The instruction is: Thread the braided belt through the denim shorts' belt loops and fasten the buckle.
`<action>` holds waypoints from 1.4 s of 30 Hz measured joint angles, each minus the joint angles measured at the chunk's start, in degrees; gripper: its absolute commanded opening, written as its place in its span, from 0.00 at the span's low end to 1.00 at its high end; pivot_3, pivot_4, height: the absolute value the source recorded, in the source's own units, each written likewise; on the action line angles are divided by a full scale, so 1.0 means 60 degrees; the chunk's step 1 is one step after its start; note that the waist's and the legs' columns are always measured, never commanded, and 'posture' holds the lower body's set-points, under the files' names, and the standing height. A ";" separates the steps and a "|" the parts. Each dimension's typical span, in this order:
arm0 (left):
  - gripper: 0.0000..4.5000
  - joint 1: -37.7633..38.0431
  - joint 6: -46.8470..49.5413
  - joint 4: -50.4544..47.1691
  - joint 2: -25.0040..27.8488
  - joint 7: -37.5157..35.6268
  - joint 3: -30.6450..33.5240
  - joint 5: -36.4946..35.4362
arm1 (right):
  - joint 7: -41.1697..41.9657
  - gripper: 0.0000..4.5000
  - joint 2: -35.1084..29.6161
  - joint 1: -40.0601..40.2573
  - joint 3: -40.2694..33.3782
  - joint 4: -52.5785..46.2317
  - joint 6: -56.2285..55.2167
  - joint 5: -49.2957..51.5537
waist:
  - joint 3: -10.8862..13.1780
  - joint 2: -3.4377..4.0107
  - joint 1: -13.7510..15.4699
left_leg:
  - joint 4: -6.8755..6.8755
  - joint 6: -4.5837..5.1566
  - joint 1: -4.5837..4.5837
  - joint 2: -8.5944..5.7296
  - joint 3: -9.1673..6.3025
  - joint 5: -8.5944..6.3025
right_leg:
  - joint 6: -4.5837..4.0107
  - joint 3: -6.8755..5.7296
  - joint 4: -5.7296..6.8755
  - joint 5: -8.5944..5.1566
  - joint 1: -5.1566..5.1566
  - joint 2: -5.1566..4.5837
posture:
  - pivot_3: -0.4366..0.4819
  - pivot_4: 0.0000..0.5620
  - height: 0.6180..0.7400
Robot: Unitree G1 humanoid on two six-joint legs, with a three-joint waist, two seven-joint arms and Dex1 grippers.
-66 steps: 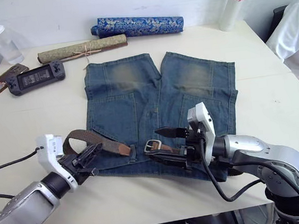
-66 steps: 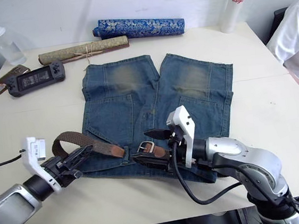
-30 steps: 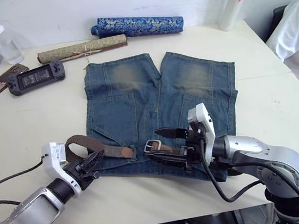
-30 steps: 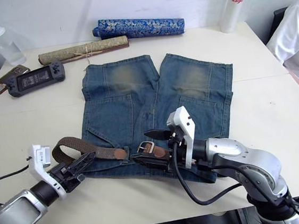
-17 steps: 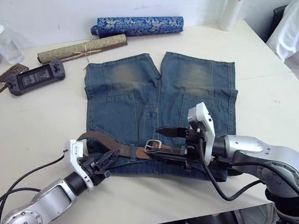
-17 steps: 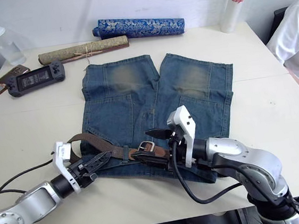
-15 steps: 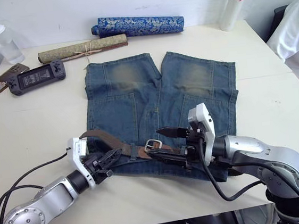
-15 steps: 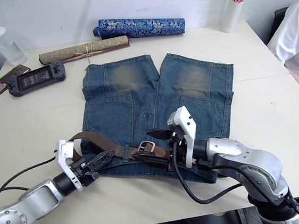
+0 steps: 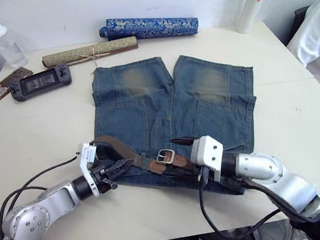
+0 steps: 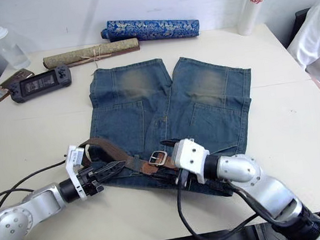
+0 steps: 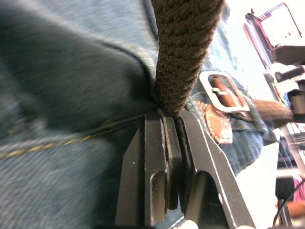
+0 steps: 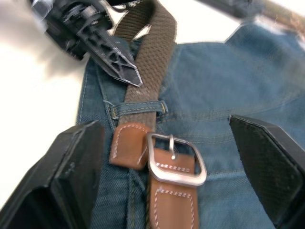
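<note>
Table, pale, bearing all items. Denim shorts: laid flat mid-table, legs pointing away from the robot, waistband along the near edge. Braided belt: dark-brown woven strap rising in a loop off the left end of the waistband, then running along it toward the fly; its long axis lies along the waistband, left to right. One belt loop crosses the strap, whose tan leather tip has just emerged beyond it. Buckle: silver frame, prong centred, on its own tan end, lying just beside the tip, apparently touching; not fastened. Left gripper: fingers closed tight on the woven strap at the loop's near side, well back from the tip. Right gripper: fingers spread wide, holding nothing, one to either side of tip and buckle, which lie between them. Judgement: the right arm is nearer the tip; entering the frame means moving the tip sideways along the waistband toward the buckle.
</note>
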 measured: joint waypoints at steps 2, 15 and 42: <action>0.00 -0.0253 0.0159 0.0070 -0.0088 -0.0348 -0.0154 0.0197 | 0.0189 0.98 0.0001 -0.0078 0.0066 0.0604 -0.1340 -0.0755 | 0.0000 -0.0001 -0.0002 | 0.0000 0.0000 0.0000 0.0000 0.0000 0.0000 | 0.0006 0.0000 0.0001 0.0003 0.0000 0.0000 | 0.48 0.27 0.22; 0.00 -0.0873 0.0410 0.0961 0.0025 -0.2365 -0.0709 0.1476 | 0.0628 0.98 -0.0114 0.0023 0.0181 0.2124 -0.4992 -0.2968 | 0.0000 0.0000 -0.0004 | 0.0001 -0.0005 0.0000 0.0000 -0.0002 0.0003 | 0.0012 0.0001 0.0009 0.0006 -0.0004 -0.0001 | 0.48 0.27 0.22; 0.00 -0.1239 0.1037 0.1145 -0.0720 -0.2899 -0.0334 0.2455 | 0.0052 0.02 0.0229 0.0809 -0.0009 0.2342 -0.5543 -0.4010 | -0.0001 0.0000 0.0067 | 0.0014 -0.0016 0.0005 0.0000 -0.0003 0.0008 | 0.0012 0.0004 0.0035 0.0006 0.0000 -0.0005 | 0.48 0.27 0.22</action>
